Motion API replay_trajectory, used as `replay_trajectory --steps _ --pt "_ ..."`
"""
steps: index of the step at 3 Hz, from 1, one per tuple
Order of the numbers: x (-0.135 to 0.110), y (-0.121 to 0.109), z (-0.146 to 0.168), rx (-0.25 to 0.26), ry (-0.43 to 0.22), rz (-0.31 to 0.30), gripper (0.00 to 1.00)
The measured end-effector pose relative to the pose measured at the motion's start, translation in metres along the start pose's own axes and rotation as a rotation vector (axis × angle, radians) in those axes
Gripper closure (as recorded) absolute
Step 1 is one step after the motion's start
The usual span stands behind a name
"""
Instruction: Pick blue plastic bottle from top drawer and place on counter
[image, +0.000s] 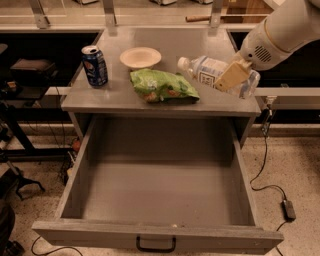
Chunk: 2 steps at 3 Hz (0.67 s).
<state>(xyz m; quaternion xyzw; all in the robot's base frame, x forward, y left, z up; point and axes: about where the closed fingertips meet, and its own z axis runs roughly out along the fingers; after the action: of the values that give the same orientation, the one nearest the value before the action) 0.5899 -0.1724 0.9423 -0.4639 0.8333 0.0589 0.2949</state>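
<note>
White rounded arm, round grille; tan claw above counter

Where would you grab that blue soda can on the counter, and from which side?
Around the middle of its round wall, one finger on each side. The soda can stands upright near the counter's left edge, so a level approach from the front looks easiest; the bowl sits to its right. The gripper is over the counter's right end, closed on the blue plastic bottle.

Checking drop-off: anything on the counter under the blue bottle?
Nothing visible. The gripper holds the blue plastic bottle over the right side of the counter; the green bag lies just left of it.
</note>
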Motion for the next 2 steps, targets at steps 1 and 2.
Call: replay_trajectory --steps 1,2 --pt "0.0004 0.0009 -0.0011 0.0 0.0 0.082 1.0" --pt "0.0004 0.0009 -0.0011 0.0 0.0 0.082 1.0"
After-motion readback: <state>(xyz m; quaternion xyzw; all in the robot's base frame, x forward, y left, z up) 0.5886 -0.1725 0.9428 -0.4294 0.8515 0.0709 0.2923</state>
